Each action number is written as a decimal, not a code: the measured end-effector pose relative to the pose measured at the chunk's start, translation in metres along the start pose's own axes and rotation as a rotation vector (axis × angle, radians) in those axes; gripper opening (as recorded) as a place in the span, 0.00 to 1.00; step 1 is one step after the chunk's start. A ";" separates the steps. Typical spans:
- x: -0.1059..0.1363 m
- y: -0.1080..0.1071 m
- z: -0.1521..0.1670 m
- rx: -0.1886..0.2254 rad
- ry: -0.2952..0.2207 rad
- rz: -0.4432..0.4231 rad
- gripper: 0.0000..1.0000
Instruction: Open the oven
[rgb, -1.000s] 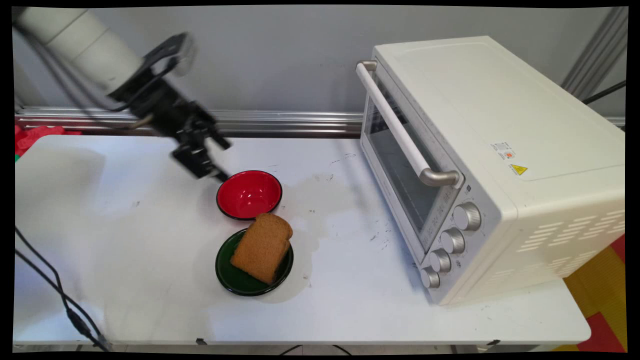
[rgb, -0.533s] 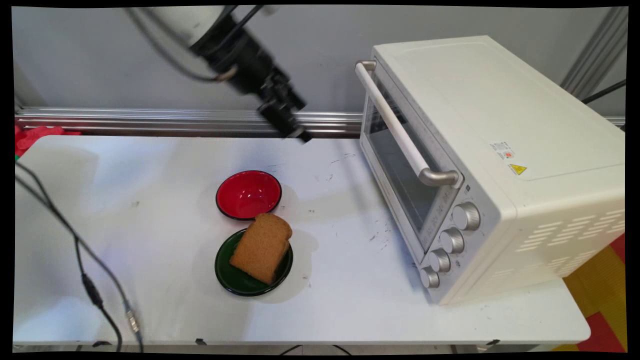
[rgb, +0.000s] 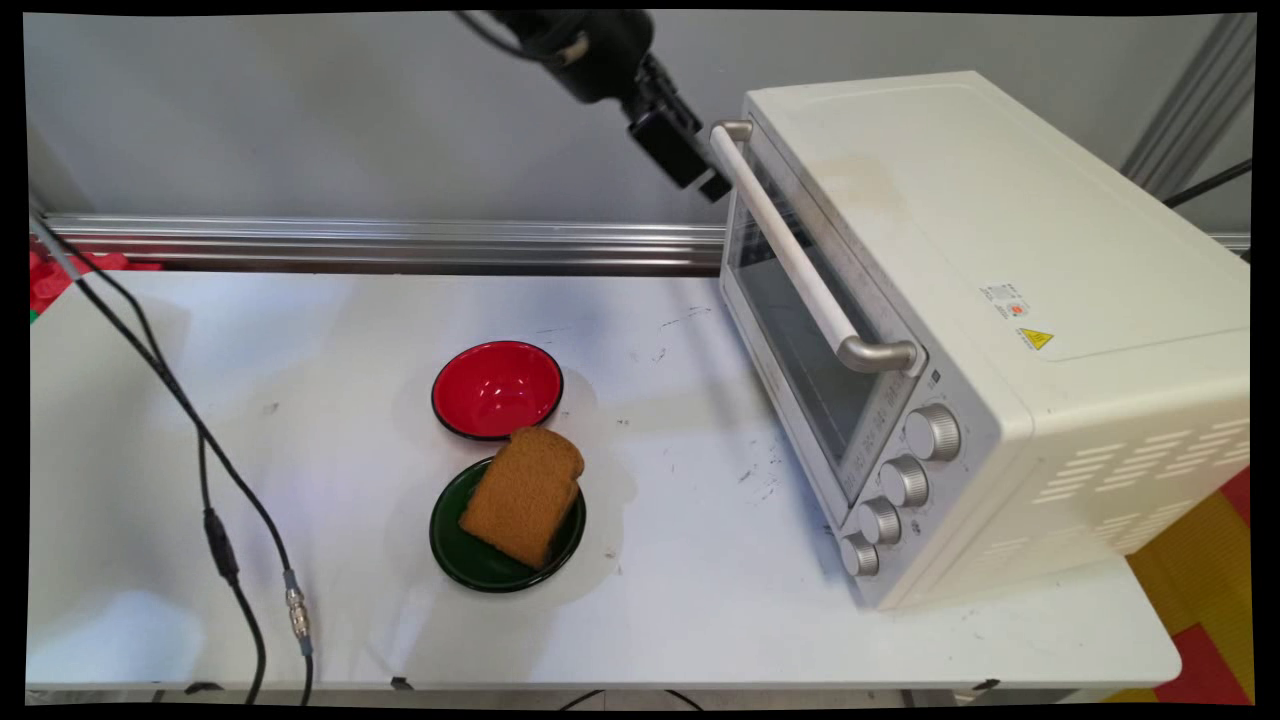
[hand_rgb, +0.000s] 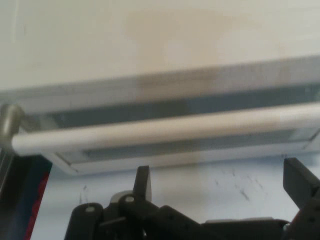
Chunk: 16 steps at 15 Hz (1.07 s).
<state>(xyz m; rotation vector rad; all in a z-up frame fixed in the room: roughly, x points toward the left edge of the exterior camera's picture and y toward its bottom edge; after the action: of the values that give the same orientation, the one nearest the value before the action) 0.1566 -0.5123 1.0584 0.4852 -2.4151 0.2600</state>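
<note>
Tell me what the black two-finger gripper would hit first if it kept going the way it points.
Most likely the white bar handle on the cream toaster oven's glass door; the open black two-finger gripper points straight at it, though depth is unclear.

White table (rgb: 300, 330): toaster oven (rgb: 1000, 330) right; red bowl (rgb: 497, 388), green plate (rgb: 465, 555) centre.

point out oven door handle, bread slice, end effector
oven door handle (rgb: 790, 255): main view, middle of the white bar.
bread slice (rgb: 522, 495): main view, centre of its brown face.
end effector (hand_rgb: 217, 182): hand view, midway between the two fingertips, which stand apart.
</note>
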 end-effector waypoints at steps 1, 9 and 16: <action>0.007 -0.001 0.002 -0.002 0.003 -0.005 1.00; 0.029 -0.012 0.017 -0.023 -0.010 -0.068 0.00; 0.032 -0.021 0.040 -0.067 0.000 -0.086 0.00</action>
<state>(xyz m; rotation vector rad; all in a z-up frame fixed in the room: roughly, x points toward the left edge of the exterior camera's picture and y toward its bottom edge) 0.1197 -0.5527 1.0500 0.5565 -2.3879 0.1415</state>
